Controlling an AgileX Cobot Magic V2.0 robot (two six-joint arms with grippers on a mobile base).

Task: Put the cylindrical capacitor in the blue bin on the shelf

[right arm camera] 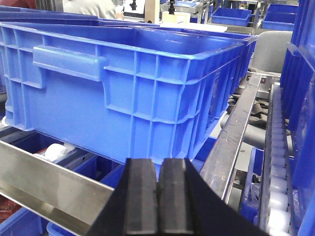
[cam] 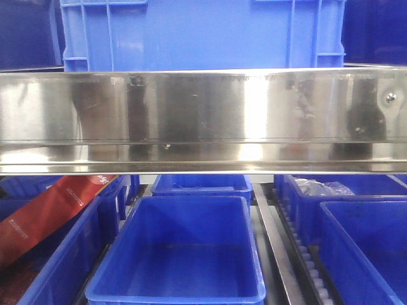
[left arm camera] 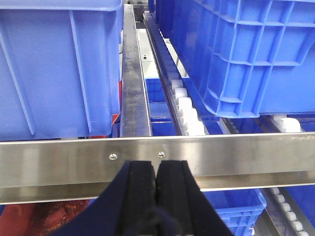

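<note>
- And here's the shelf, its broad mirror-like steel rail spanning the front view from left edge to right edge, with more tiers above and below.
- On the upper tier sits 1 big blue crate, ribbed walls and a moulded handle, filling the right wrist view just behind the rail.
- Down on the lower tier, an open blue bin sits dead centre under the rail and looks bare inside; by my reading that is a likely drop spot, though several similar bins flank it.
- Roller tracks run back between the crates, away from the front edge.
- Left gripper: black pads pressed flat together, nothing visible between them, hanging right at the front rail.
- Right gripper: same story, pads closed tight, no object showing, poised before the big crate.
- The cylindrical capacitor? Not in sight in any of the 3 views, so its place cannot be told.
- Handling call: I'd expect it light, rigid and smooth-sided, prone to rolling or slipping. Pinch across the barrel mid-height, gently, and keep clear of the silvery top rim.
</note>
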